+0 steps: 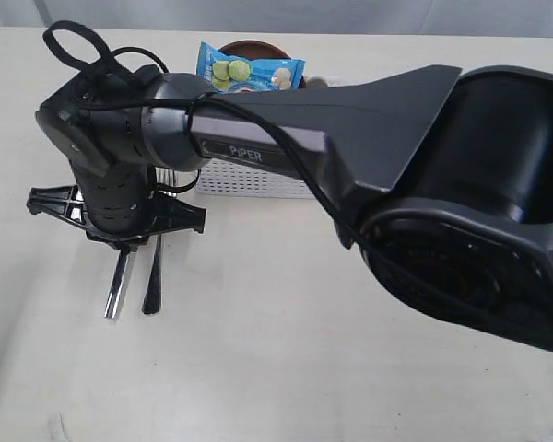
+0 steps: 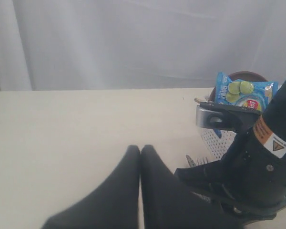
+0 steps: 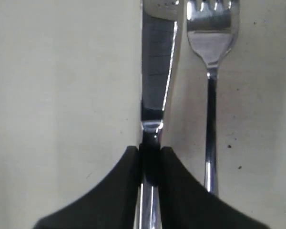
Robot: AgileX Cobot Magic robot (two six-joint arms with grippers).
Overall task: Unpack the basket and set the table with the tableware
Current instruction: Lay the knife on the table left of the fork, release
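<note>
The pale table point(image 1: 276, 368) carries the white basket point(image 1: 249, 180) toward its far edge, a blue chip bag point(image 1: 249, 69) poking out of it. The right gripper point(image 3: 150, 157) pinches the knife point(image 3: 155, 71) near where blade meets handle, down at the tabletop, with the fork point(image 3: 210, 43) just beside it. The left gripper point(image 2: 140, 152) hangs pressed together, empty. I'd say the cutlery is being laid. Next, the gripper needs to let go cleanly, lift straight up, then go for the basket.

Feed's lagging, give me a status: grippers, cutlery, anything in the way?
Right gripper shut on knife; fork alongside, apart. Left gripper shut, empty. Basket behind holds chip bag; nothing seen blocking.
</note>
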